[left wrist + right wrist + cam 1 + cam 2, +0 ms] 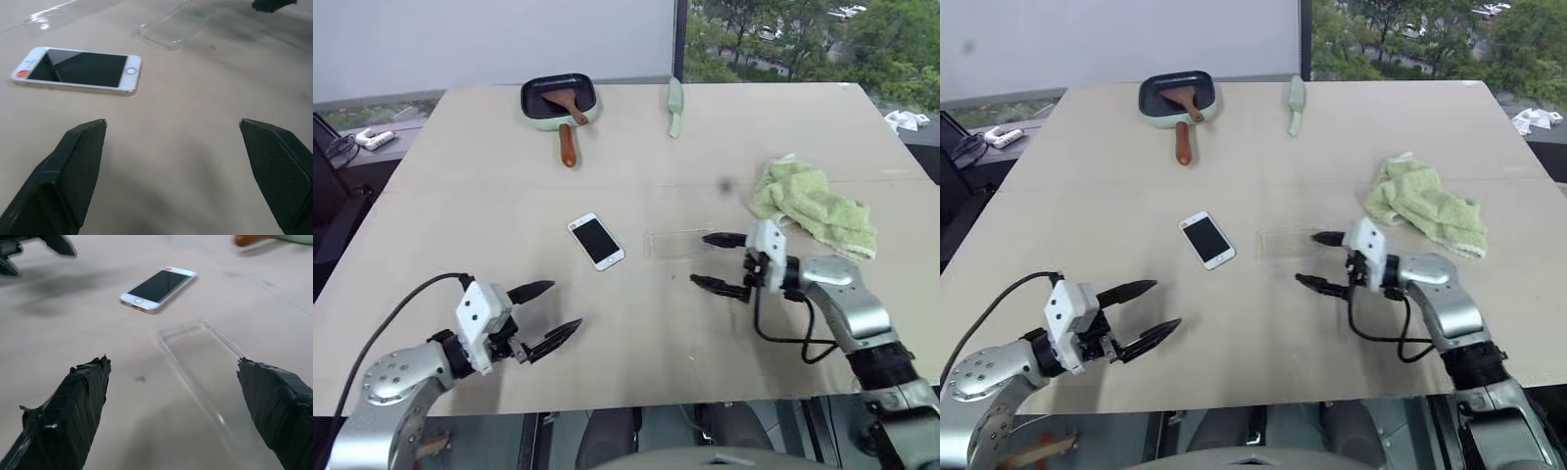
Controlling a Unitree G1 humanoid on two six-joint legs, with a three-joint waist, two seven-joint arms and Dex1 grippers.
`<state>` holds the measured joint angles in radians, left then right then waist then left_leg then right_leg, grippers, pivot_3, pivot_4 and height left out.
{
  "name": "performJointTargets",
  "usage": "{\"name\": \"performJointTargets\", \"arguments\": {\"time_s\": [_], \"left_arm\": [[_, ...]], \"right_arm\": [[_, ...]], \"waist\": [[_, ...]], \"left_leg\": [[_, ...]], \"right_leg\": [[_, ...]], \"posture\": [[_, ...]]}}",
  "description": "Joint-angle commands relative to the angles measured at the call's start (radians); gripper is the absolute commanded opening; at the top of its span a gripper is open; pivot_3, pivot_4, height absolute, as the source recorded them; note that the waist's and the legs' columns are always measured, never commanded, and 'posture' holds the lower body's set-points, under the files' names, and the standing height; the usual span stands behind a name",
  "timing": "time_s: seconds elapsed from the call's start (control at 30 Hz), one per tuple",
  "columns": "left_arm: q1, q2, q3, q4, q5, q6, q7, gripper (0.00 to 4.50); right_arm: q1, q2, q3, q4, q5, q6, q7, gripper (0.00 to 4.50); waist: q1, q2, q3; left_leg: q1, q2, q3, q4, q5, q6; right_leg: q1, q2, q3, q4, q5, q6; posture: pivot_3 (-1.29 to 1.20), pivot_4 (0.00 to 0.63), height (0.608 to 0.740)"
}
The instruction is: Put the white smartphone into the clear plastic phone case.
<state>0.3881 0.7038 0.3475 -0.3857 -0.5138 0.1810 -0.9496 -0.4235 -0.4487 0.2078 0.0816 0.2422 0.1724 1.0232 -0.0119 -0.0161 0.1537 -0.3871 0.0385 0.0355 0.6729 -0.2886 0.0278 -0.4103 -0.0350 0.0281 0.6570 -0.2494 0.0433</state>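
White smartphone point(596, 241) flat mid-table: stiff, slick, thin; pinch its long edges. Clear plastic phone case point(205, 357) light, skids easily. Both grippers' fingers spread, empty.

An office or lab test room: a broad bare beige counter point(636, 323) stands by a window point(803, 39) overlooking treetops, a white blind point(489, 39) drawn beside it, with cables and a power strip point(374, 139) along the sill.

smartphone point(596, 241) left of case point(677, 244)
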Motion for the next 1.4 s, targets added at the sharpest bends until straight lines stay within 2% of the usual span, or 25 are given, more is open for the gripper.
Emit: {"name": "performJointTargets", "arguments": {"time_s": [0.03, 0.27, 0.3, 0.37, 0.6, 0.63, 0.87, 1.2, 1.3, 1.4], "left_arm": [[0.02, 0.007, 0.041, -0.055, -0.015, -0.013, -0.006, 4.45], [0.045, 0.002, 0.078, -0.061, -0.023, -0.015, -0.02, 4.45], [0.046, 0.001, 0.08, -0.06, -0.022, -0.016, -0.022, 4.49], [0.051, -0.004, 0.084, -0.056, -0.025, -0.019, -0.026, 4.5], [0.054, -0.015, 0.082, -0.048, -0.028, -0.022, -0.032, 4.5], [0.051, -0.016, 0.079, -0.047, -0.026, -0.023, -0.031, 4.5], [0.031, -0.014, 0.063, -0.045, -0.02, -0.016, -0.02, 4.5], [0.031, -0.019, 0.062, -0.029, -0.012, -0.028, -0.024, 4.5], [0.034, -0.022, 0.062, -0.024, -0.005, -0.035, -0.023, 4.5], [0.041, -0.027, 0.067, -0.021, -0.002, -0.043, -0.025, 4.5]], "right_arm": [[-0.072, 0.011, 0.036, 0.066, -0.068, -0.016, -0.017, 4.5], [-0.204, -0.006, 0.139, 0.181, -0.232, 0.145, -0.051, 4.5], [-0.208, -0.013, 0.151, 0.177, -0.235, 0.153, -0.036, 4.25], [-0.206, -0.027, 0.169, 0.153, -0.235, 0.17, -0.003, 3.67], [-0.191, -0.041, 0.17, 0.073, -0.202, 0.244, 0.035, 0.17], [-0.188, -0.042, 0.167, 0.062, -0.195, 0.252, 0.041, 0.07], [-0.109, -0.113, 0.175, -0.119, -0.083, 0.232, 0.217, 0.07], [-0.072, -0.153, 0.183, -0.202, -0.082, 0.28, 0.226, 0.07], [-0.078, -0.173, 0.199, -0.195, -0.096, 0.276, 0.247, 0.91], [-0.079, -0.189, 0.195, -0.207, -0.075, 0.296, 0.268, 2.3]], "waist": [[0.0, 0.0, 0.0], [-0.004, -0.001, 0.0], [-0.003, -0.002, 0.0], [-0.003, -0.002, 0.0], [-0.001, -0.002, 0.0], [-0.001, -0.002, 0.0], [-0.001, -0.002, 0.0], [-0.002, -0.002, 0.0], [-0.002, -0.002, 0.001], [-0.002, -0.002, 0.0]], "left_leg": [[0.0, 0.0, 0.0, 0.0, 0.0, 0.0], [0.0, 0.0, 0.001, 0.0, 0.0, 0.0], [0.001, 0.0, 0.002, -0.001, 0.0, 0.0], [0.001, 0.0, 0.001, -0.001, 0.0, 0.0], [0.001, 0.0, 0.002, 0.0, 0.0, 0.0], [0.001, 0.0, 0.002, 0.0, 0.0, 0.0], [-0.001, 0.0, 0.0, -0.002, 0.0, 0.0], [-0.001, 0.0, 0.0, -0.002, 0.0, 0.0], [-0.001, 0.0, 0.0, -0.002, 0.0, 0.0], [-0.001, 0.0, 0.0, -0.002, 0.0, 0.0]], "right_leg": [[0.0, 0.0, 0.0, 0.0, 0.0, 0.0], [-0.001, -0.001, 0.001, 0.001, -0.001, -0.002], [-0.001, 0.0, 0.001, 0.001, -0.001, -0.003], [-0.001, 0.0, 0.001, 0.002, -0.001, -0.003], [0.0, -0.001, 0.001, 0.002, -0.001, -0.003], [-0.001, -0.001, 0.001, 0.002, -0.001, -0.003], [-0.001, -0.001, -0.001, -0.001, 0.001, 0.0], [-0.002, -0.001, -0.001, 0.001, 0.0, 0.0], [-0.002, -0.001, 0.0, 0.0, 0.0, 0.0], [-0.002, -0.001, -0.001, 0.0, 0.0, 0.0]], "posture": [[0.0, 0.15, 0.74], [0.0, 0.15, 0.74], [0.0, 0.15, 0.74], [0.0, 0.15, 0.74], [0.0, 0.15, 0.74], [0.0, 0.15, 0.74], [0.0, 0.15, 0.74], [0.0, 0.15, 0.74], [0.0, 0.15, 0.74], [0.0, 0.15, 0.74]]}}
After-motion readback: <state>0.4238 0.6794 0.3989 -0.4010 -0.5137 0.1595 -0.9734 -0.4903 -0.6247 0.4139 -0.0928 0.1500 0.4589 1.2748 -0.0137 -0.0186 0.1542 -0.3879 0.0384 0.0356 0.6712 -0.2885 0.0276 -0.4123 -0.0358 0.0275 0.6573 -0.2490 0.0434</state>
